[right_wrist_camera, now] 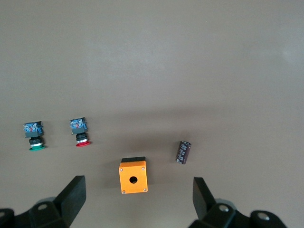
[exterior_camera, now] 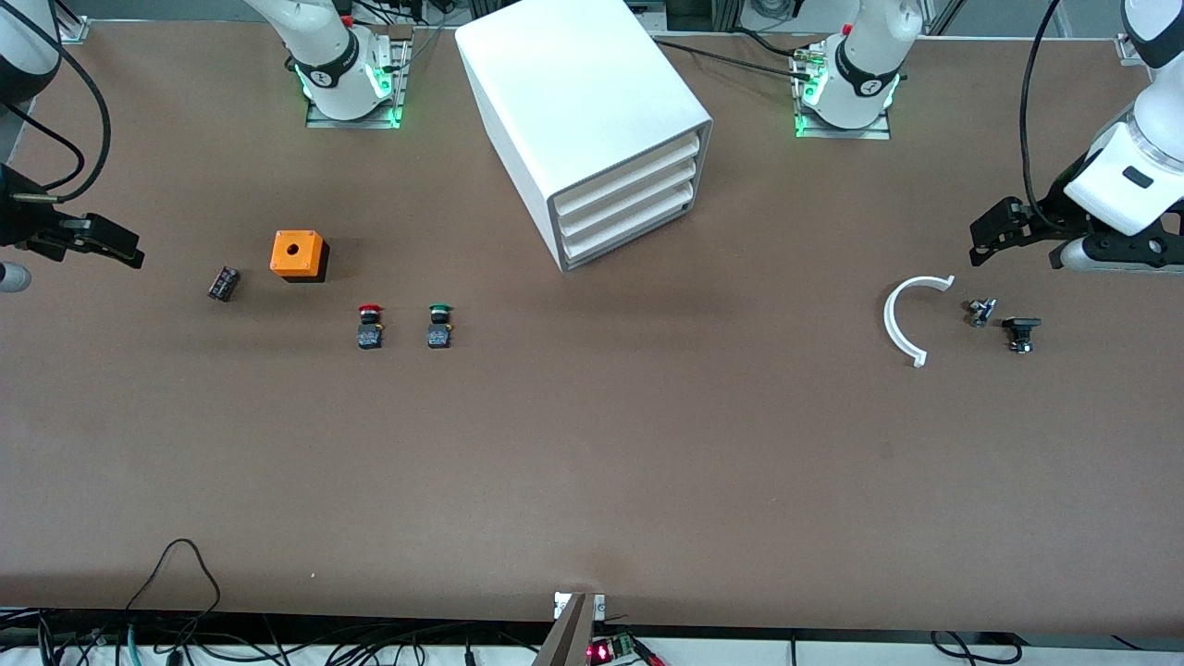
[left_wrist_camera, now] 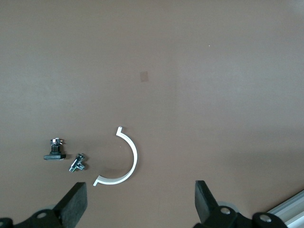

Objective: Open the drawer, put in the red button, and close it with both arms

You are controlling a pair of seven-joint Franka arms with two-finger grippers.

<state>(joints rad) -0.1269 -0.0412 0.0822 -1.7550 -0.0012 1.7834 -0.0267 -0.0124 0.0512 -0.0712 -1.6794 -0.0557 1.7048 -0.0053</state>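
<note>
The white cabinet (exterior_camera: 583, 111) stands mid-table between the arm bases, and its four drawers (exterior_camera: 625, 202) are all shut. The red button (exterior_camera: 370, 326) lies on the table toward the right arm's end, beside the green button (exterior_camera: 440, 326). It also shows in the right wrist view (right_wrist_camera: 80, 131). My right gripper (exterior_camera: 116, 248) is open and empty above the table's right-arm end, apart from the button; its wrist view (right_wrist_camera: 137, 197) shows the jaws wide apart. My left gripper (exterior_camera: 988, 236) hangs open and empty over the left arm's end, and its wrist view (left_wrist_camera: 140, 199) shows the jaws wide apart.
An orange box with a hole (exterior_camera: 298, 254) and a dark capacitor (exterior_camera: 223, 283) lie near the red button. A white arc-shaped piece (exterior_camera: 906, 319), a small metal fitting (exterior_camera: 981, 312) and a black part (exterior_camera: 1021, 333) lie under the left gripper's area.
</note>
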